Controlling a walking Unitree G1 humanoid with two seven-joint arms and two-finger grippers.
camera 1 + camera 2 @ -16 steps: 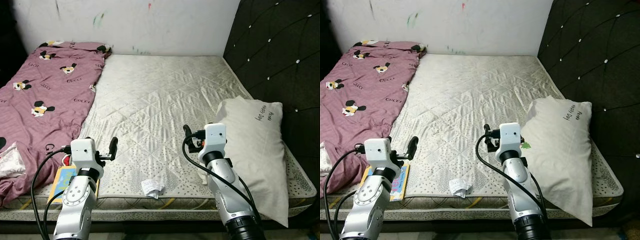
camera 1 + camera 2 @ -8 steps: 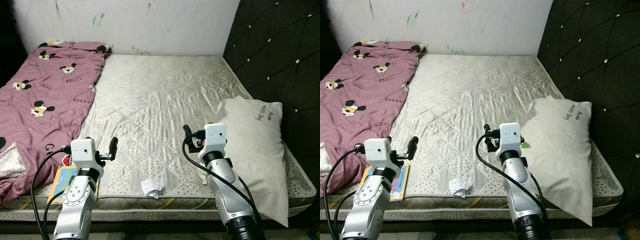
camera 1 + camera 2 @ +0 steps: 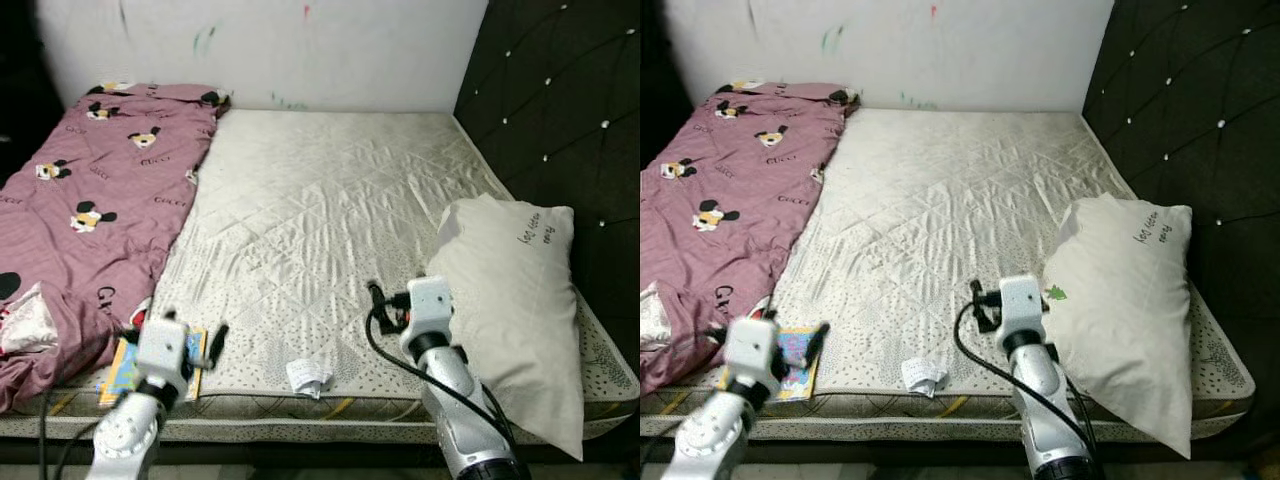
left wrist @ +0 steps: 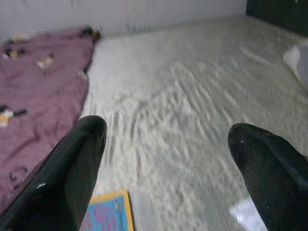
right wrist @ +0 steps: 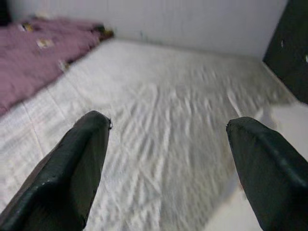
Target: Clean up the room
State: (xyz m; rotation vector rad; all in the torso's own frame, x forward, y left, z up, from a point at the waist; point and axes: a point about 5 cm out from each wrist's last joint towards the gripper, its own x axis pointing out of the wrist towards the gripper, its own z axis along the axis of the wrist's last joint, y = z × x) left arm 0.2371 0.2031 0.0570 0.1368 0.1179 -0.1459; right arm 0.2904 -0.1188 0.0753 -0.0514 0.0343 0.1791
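A small crumpled white paper (image 3: 308,377) lies on the pale quilted mattress (image 3: 320,200) near its front edge. A colourful book (image 3: 118,366) lies at the front left, partly under my left gripper (image 3: 172,338). That gripper hovers well above the book, open, with nothing between its fingers (image 4: 72,168). My right gripper (image 3: 420,303) hangs open and empty above the front of the mattress, just left of the white pillow (image 3: 515,300). A pink blanket (image 3: 90,200) with cartoon mice covers the left side of the bed.
A black padded headboard (image 3: 560,100) runs along the right side and a white wall (image 3: 270,50) with paint marks stands behind. A white cloth (image 3: 25,320) lies on the blanket's front corner.
The whole picture has shifted a little, so the camera has moved. Both arms sit lower in it, the left one most. Nothing on the bed has moved.
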